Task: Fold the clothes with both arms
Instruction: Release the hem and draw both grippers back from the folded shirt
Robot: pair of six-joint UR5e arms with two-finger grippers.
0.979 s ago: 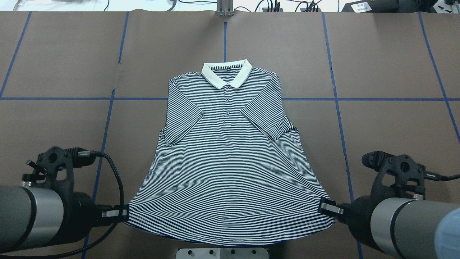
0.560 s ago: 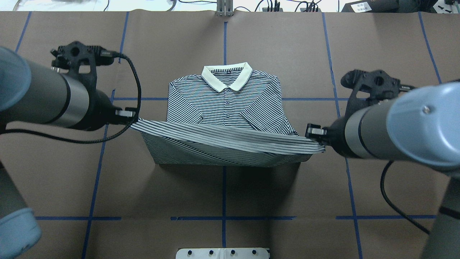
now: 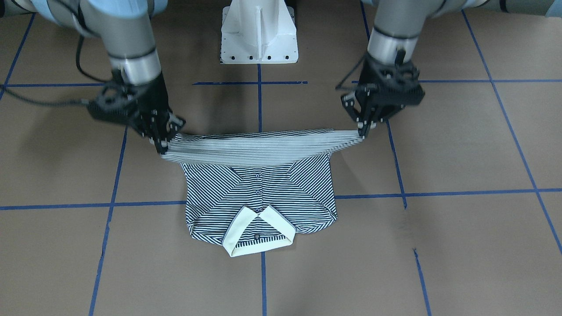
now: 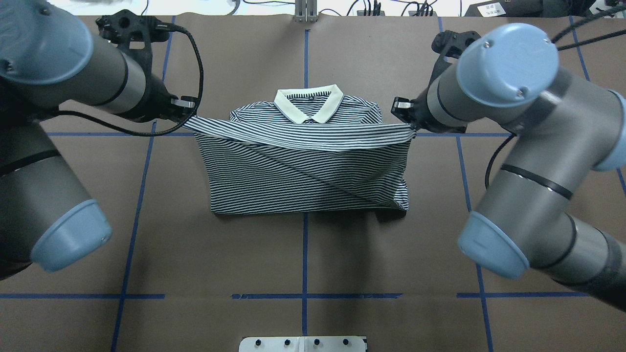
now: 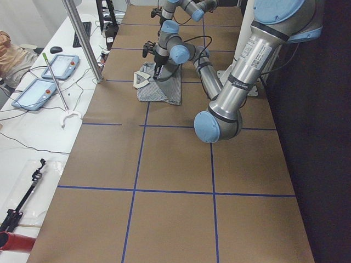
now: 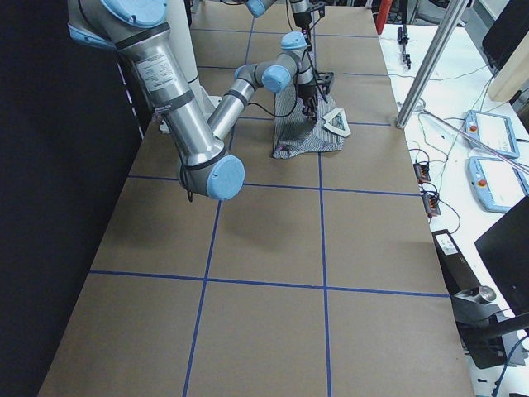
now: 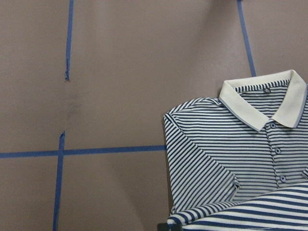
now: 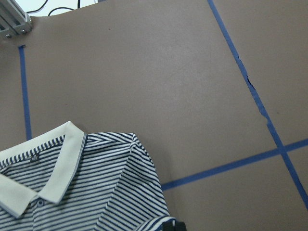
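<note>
Both of your arms reach over the brown-papered table (image 4: 391, 244) with a striped polo shirt (image 4: 303, 166) strung between them. The left gripper (image 4: 188, 115) has its jaws pinched closed on the left corner of the hem (image 4: 303, 136), and the right gripper (image 4: 410, 122) is clamped the same way on the right corner. The hem runs between them as a taut band.

The shirt lies in the middle of the table, centred on the blue tape lines (image 4: 304, 254), with its cream collar (image 4: 308, 102) towards the far edge, away from the white pedestal (image 3: 259, 30). Its lower part is doubled up over the front, with the fold line on the near side. From overhead, the held hem crosses the chest just short of the collar. The front-facing camera shows the band raised clear of the cloth beneath it, where the buttons and the inward-folded sleeves are in view under it.

The left arm (image 4: 73, 73) and the right arm (image 4: 528, 112) stand at about the same depth, one on each side of the shirt. Each wrist camera looks down on the collar and one shoulder lying flat on the paper.
</note>
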